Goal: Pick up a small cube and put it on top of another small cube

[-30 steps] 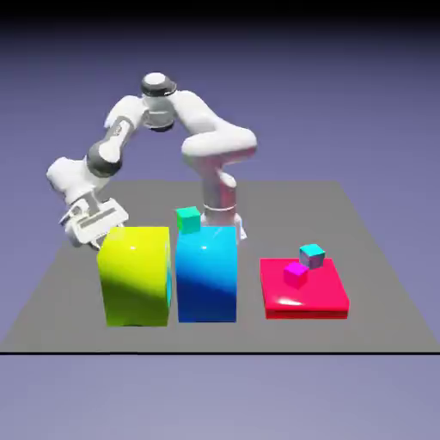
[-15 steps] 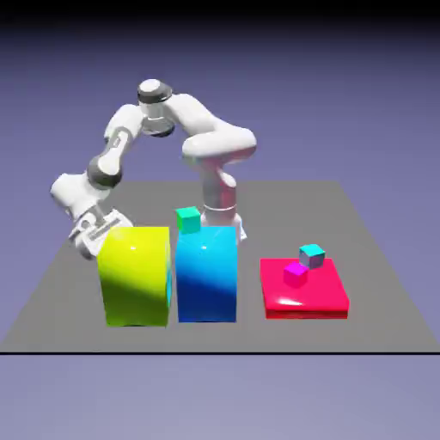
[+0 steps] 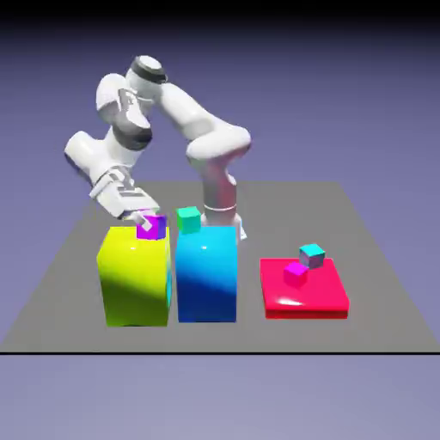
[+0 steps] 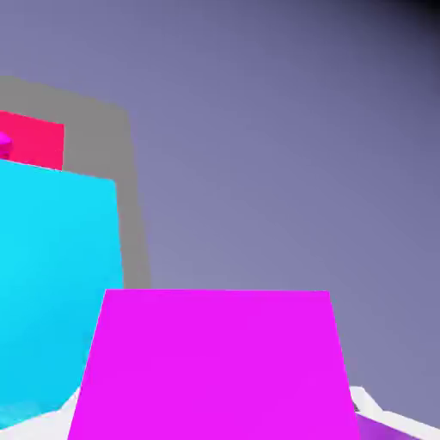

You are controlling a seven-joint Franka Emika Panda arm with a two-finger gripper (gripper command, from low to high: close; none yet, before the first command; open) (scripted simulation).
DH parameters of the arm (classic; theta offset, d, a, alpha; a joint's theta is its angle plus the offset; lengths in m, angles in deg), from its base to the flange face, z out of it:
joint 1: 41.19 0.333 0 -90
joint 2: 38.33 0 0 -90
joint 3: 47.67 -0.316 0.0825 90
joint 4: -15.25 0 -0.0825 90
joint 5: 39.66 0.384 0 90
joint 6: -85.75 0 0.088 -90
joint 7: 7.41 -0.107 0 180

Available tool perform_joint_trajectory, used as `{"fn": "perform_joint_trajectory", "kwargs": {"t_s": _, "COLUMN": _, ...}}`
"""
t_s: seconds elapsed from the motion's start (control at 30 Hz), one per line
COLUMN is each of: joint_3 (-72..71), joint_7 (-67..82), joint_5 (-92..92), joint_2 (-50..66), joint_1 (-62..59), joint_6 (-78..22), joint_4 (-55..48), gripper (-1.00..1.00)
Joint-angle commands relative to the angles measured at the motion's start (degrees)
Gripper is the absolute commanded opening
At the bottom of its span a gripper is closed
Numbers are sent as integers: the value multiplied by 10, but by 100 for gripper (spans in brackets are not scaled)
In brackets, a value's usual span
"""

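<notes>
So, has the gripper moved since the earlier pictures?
Yes. The gripper went up and toward the exterior view's right, from beside the yellow block to above its top, holding the purple cube.

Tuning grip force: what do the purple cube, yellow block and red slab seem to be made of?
All rendered, so this is a guess. Purple cube: flat, even colour, matte like painted plastic. Yellow block: glossy, with a bright sheen streak, like polished plastic. Red slab: glossy too, with a pale highlight near its front edge.
</notes>
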Motion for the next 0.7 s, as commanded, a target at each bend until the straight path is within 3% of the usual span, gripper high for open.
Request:
{"fn": "perform_joint_trajectory", "kwargs": {"t_s": 0.0, "joint_3": -11, "joint_7": -3, "joint_5": 20, "joint_2": 11, "joint_1": 21, "joint_6": 15, "joint_4": 16, "gripper": -100}}
{"fn": "perform_joint_trajectory", "kwargs": {"t_s": 0.43, "joint_3": -133, "joint_7": -67, "joint_5": 248, "joint_2": 151, "joint_1": 283, "joint_6": 190, "joint_4": 235, "gripper": -100}}
{"fn": "perform_joint_trajectory", "kwargs": {"t_s": 0.67, "joint_3": -47, "joint_7": -52, "joint_5": 254, "joint_2": 143, "joint_1": 389, "joint_6": 253, "joint_4": 232, "gripper": -100}}
